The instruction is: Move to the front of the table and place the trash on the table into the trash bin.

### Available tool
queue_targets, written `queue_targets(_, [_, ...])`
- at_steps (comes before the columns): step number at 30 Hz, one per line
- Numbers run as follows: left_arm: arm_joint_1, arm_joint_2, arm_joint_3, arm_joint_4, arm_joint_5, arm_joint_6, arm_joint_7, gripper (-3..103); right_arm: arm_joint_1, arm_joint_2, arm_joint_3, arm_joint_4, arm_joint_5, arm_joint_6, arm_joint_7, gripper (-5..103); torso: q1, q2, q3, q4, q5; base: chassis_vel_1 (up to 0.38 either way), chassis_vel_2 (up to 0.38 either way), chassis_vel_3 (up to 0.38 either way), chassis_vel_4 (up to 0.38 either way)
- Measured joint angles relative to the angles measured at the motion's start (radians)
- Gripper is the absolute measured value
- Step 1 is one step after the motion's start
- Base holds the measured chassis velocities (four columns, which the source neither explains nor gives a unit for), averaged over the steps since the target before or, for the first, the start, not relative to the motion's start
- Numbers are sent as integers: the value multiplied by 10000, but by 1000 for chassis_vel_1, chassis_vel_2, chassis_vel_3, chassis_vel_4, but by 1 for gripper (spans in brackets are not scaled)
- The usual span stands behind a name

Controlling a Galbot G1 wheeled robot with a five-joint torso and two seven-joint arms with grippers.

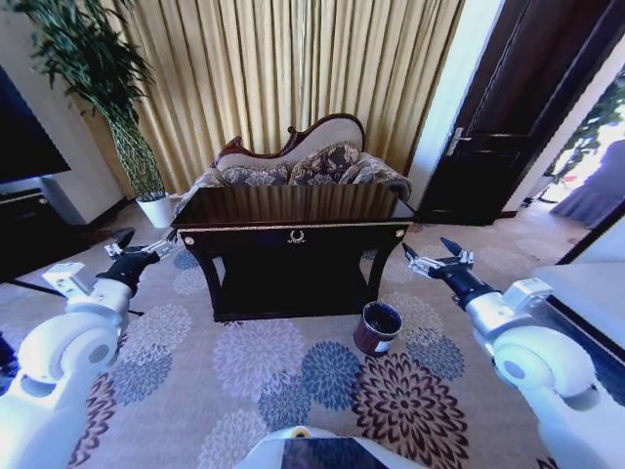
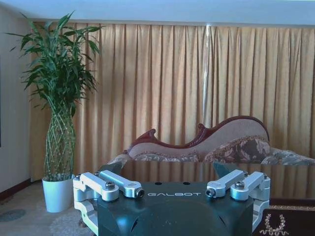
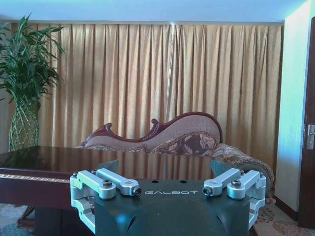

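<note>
One table, one trash bin, two open tools flanking

My head camera is looking forward and down from high up, taking in the table from some way back, with the carpet in front of it and the sofa and curtains behind. Both wrist cameras are sitting low, about level with the tabletop, facing straight ahead across it toward the same sofa and curtains. The left wrist camera is also catching the potted plant close by, while the right one is seeing that plant farther off and the dark door at its edge.
</note>
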State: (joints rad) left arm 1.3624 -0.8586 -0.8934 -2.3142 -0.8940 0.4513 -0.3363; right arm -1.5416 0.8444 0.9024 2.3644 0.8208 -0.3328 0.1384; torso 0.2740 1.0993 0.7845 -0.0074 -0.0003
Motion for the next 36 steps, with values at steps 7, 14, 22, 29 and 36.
queue_targets(7, [58, 8, -86, -20, 2, -52, 0, 100, -24, -11, 35, 42, 4, 2, 0, 100, 0, 0, 0, 1, 0, 153, -149, -145, 164])
queue_targets(14, [88, -6, -99, -35, 1, -78, 0, 100, -42, -29, 35, 60, 8, 3, 0, 100, 0, 0, 0, 0, 1, 165, -178, -169, 166])
queue_targets(22, [108, -13, -128, -54, 0, -92, -1, 100, -61, -47, 49, 64, 33, 3, 0, 100, 0, 0, 1, 1, 0, 185, -182, -181, 183])
queue_targets(29, [116, 4, -156, -54, -8, -105, 0, 100, -65, -41, 36, 74, 39, 3, 0, 100, 2, -1, 1, -1, 3, 167, -164, -174, 161])
queue_targets(36, [138, -26, -156, -73, -9, -108, -1, 100, -63, -41, 36, 74, 88, 4, 0, 100, -3, 1, -1, 3, -6, 180, -180, -174, 189])
